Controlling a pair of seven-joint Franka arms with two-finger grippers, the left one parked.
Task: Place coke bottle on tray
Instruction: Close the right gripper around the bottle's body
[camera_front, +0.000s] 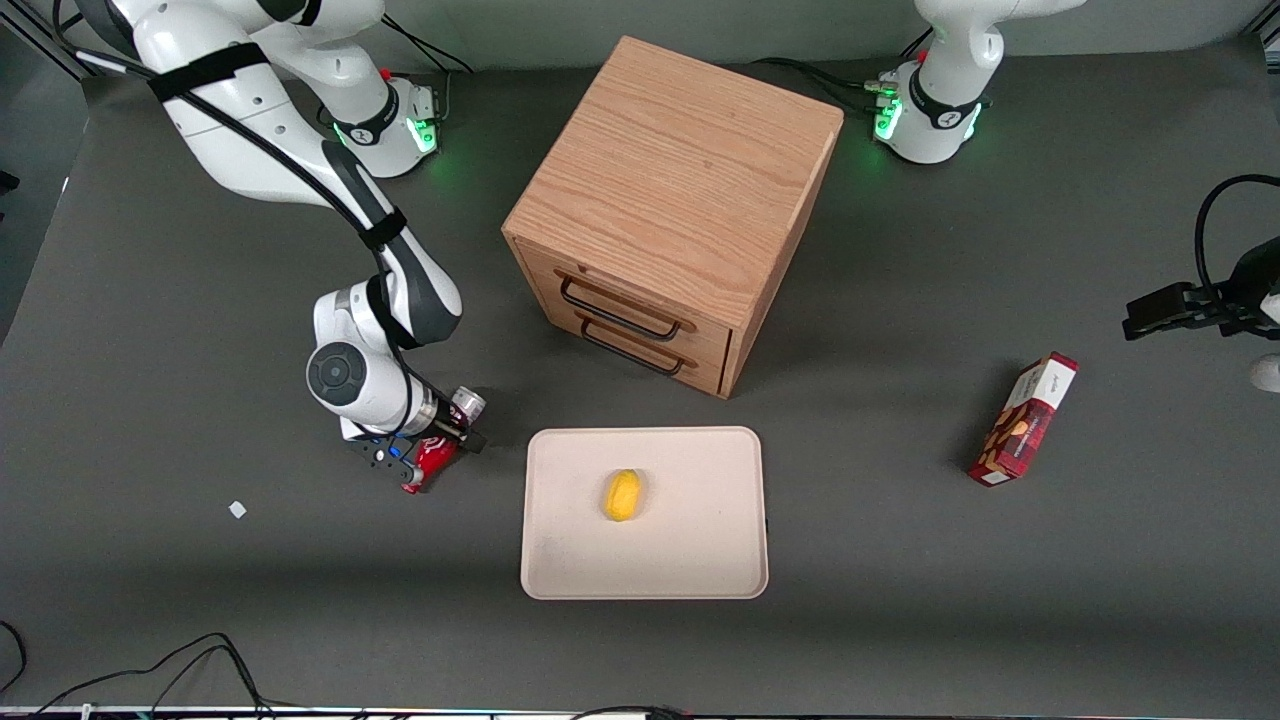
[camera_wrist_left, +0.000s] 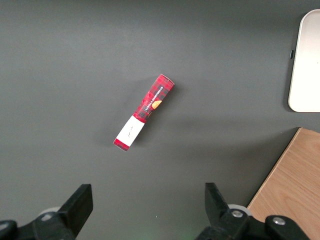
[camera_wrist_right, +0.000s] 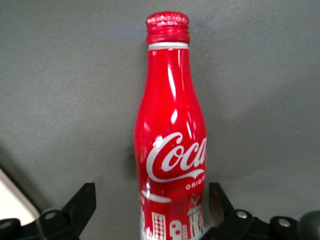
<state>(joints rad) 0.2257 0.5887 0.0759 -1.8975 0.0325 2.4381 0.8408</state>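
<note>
The coke bottle is slim and red with white script, and lies on the dark table beside the tray, toward the working arm's end. My right gripper is low over it. In the right wrist view the bottle fills the middle with its red cap pointing away from the gripper. My gripper is open, its fingers straddling the bottle's lower body. One finger is close against the bottle and the other stands well apart from it. The cream tray holds a small yellow object.
A wooden drawer cabinet stands farther from the front camera than the tray. A red-and-white snack box lies toward the parked arm's end and also shows in the left wrist view. A small white scrap lies near the gripper.
</note>
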